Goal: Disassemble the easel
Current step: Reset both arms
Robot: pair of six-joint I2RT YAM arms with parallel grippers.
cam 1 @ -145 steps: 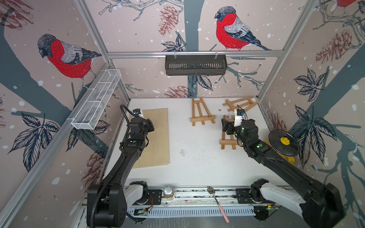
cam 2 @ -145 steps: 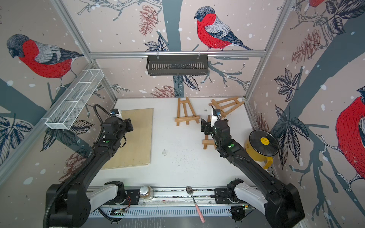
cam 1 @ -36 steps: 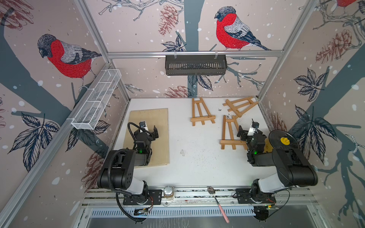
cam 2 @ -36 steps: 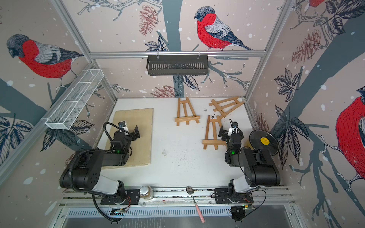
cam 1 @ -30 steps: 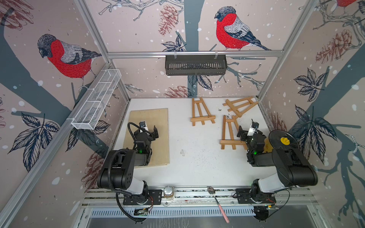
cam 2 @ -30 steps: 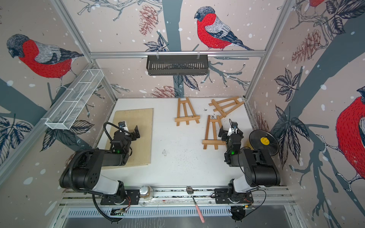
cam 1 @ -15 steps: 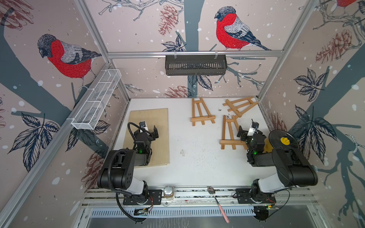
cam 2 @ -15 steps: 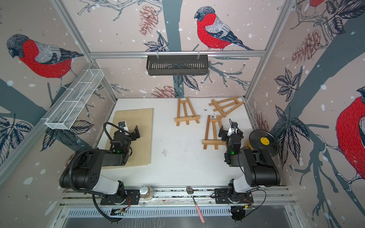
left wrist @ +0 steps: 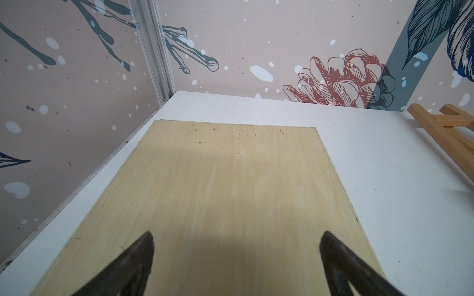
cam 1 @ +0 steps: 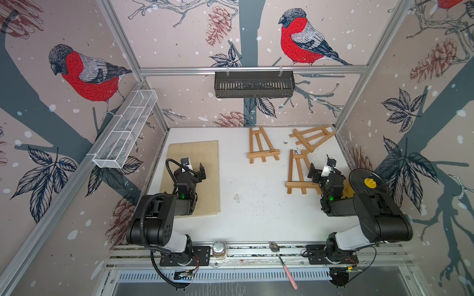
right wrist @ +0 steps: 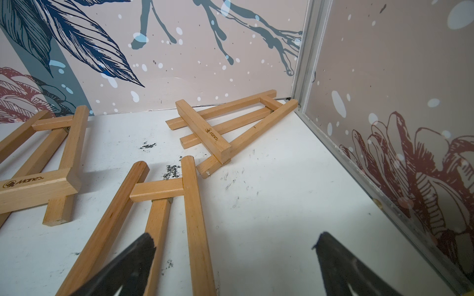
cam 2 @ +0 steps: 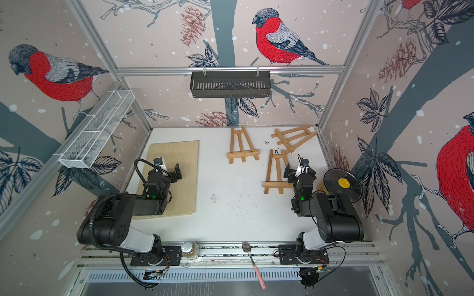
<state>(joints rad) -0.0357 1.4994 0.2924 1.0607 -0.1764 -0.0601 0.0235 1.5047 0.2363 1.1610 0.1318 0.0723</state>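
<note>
Three wooden easels lie flat on the white table. One is at the back middle (cam 1: 262,148), one in the back right corner (cam 1: 311,138) and one nearer the front right (cam 1: 297,171). In the right wrist view the nearest easel (right wrist: 159,189) runs under my open right gripper (right wrist: 234,246), with one leg between the fingers and nothing gripped. The corner easel (right wrist: 218,133) lies beyond it. My open left gripper (left wrist: 236,246) hovers empty over a plywood board (left wrist: 230,179). Both arms are folded back near the front in both top views.
The plywood board (cam 1: 202,153) lies at the table's left. A yellow pot with a dark lid and yellow knob (cam 1: 368,180) stands by the right wall. A white wire basket (cam 1: 125,128) hangs on the left wall, a black basket (cam 1: 254,84) on the back rail. A jar (cam 1: 219,249) and spoon (cam 1: 282,261) sit on the front rail.
Since the earliest frames both arms have drawn back from their reach over the board and the nearest easel toward the front. Over the last second nothing has moved.
</note>
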